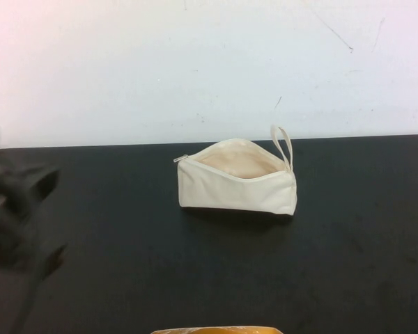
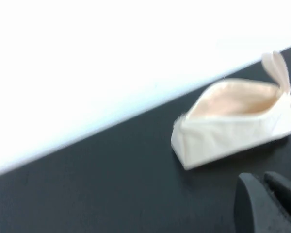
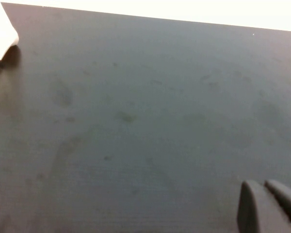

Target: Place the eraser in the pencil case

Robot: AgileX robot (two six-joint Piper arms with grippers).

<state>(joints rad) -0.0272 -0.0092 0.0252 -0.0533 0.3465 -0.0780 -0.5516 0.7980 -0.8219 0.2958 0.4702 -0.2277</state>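
The cream-white pencil case stands in the middle of the black table, zip open, pale lining showing, loop strap at its right end. It also shows in the left wrist view, and one corner of it shows in the right wrist view. The eraser shows in no view. My left gripper is a dark blur at the table's left edge, well left of the case; in its wrist view the fingers lie together and empty. My right gripper is shut and empty over bare table.
The black table ends at a white wall behind the case. A flat orange-yellow object pokes in at the front edge of the high view.
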